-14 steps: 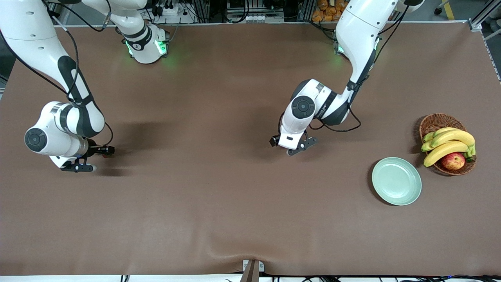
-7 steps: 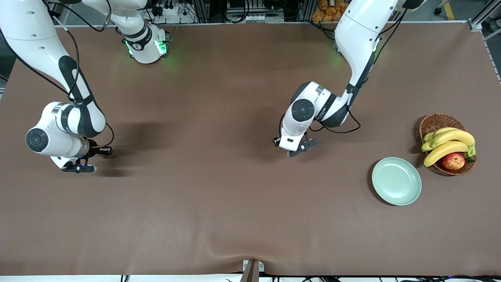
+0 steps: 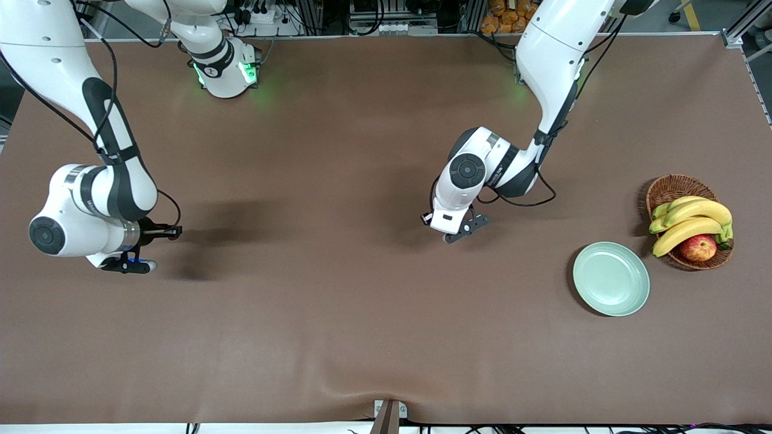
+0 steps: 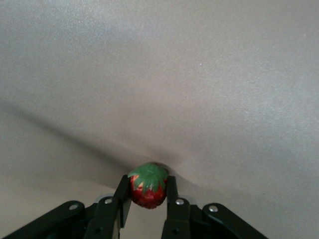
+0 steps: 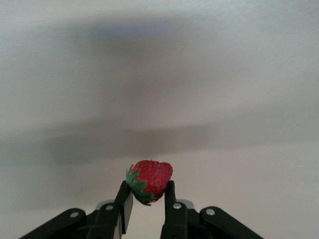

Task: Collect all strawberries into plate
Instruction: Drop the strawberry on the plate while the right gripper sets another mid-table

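Note:
A small red strawberry (image 4: 148, 185) with a green leafy top sits between the fingertips of my left gripper (image 4: 148, 182), which is shut on it low against the brown table near the middle. My right gripper (image 5: 147, 188) is shut on another strawberry (image 5: 151, 180) and holds it a little above the table at the right arm's end; in the front view this berry (image 3: 174, 235) shows as a red speck at the tip of the right gripper (image 3: 165, 231). The pale mint-green plate (image 3: 611, 278) lies empty toward the left arm's end, nearer the front camera than both grippers.
A brown wicker basket (image 3: 675, 186) with bananas (image 3: 693, 220) and a red-yellow apple (image 3: 698, 247) stands beside the plate, at the left arm's end of the table. A small bracket stands at the table's front edge.
The left gripper has shut on its strawberry. The right gripper has shut on its strawberry and risen slightly; its shadow on the table has spread.

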`<state>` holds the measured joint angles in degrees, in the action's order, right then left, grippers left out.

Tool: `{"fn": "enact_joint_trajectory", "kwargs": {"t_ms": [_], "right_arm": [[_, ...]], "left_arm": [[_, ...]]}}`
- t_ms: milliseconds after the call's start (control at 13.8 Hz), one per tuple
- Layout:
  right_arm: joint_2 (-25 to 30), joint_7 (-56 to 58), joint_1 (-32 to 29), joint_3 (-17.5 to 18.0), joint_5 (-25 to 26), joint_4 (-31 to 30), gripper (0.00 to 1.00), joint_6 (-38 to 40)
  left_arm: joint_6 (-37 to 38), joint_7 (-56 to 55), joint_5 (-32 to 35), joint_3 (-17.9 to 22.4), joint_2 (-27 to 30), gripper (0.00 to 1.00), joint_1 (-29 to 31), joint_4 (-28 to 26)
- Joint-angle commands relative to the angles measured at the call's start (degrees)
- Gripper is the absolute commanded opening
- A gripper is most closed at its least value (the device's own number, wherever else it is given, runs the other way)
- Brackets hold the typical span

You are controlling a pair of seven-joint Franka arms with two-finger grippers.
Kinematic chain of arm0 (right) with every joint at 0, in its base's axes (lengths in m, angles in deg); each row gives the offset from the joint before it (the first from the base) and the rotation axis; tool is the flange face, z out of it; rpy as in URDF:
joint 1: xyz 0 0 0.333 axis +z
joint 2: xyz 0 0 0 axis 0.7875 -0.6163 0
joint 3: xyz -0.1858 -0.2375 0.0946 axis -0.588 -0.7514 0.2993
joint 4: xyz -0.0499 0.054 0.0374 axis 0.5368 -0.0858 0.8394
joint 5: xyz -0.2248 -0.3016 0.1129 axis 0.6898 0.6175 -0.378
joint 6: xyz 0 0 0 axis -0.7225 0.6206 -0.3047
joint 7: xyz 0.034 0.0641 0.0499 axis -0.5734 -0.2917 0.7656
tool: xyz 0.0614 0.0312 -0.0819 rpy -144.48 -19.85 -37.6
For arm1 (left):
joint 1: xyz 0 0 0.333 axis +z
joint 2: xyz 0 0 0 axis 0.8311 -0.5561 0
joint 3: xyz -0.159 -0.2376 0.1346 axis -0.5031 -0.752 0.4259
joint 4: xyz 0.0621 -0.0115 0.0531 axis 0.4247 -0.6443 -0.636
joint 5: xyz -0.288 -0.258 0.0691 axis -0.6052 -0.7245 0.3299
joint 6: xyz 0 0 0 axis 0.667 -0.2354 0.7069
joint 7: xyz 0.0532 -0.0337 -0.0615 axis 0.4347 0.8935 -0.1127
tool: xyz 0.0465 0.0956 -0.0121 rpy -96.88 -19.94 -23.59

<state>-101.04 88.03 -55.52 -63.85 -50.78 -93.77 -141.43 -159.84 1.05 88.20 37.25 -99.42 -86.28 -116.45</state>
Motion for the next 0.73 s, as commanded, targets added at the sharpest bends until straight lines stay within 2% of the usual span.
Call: {"fn": "enact_joint_trajectory", "kwargs": {"t_ms": [0,218,436,654], "right_arm": [[0.3,-4.7,1.3,0.4,-3.6,3.8,0.0,6.8],[0.3,-11.0,3.8,0.5,-7.7,7.0,0.0,12.2],[0.4,-20.6,7.8,0.5,-13.0,10.3,0.0,16.4],[0.7,-31.9,13.3,0.5,-18.6,12.0,0.0,16.5]], "left_arm": [[0.2,-0.9,1.0,0.3,2.0,0.0,0.6,0.7],[2.9,-0.8,1.0,0.4,6.4,0.0,4.8,0.7],[5.8,0.2,1.4,0.3,10.3,0.0,13.9,0.8],[6.1,4.0,1.3,0.3,11.3,0.0,21.9,1.4]]}}
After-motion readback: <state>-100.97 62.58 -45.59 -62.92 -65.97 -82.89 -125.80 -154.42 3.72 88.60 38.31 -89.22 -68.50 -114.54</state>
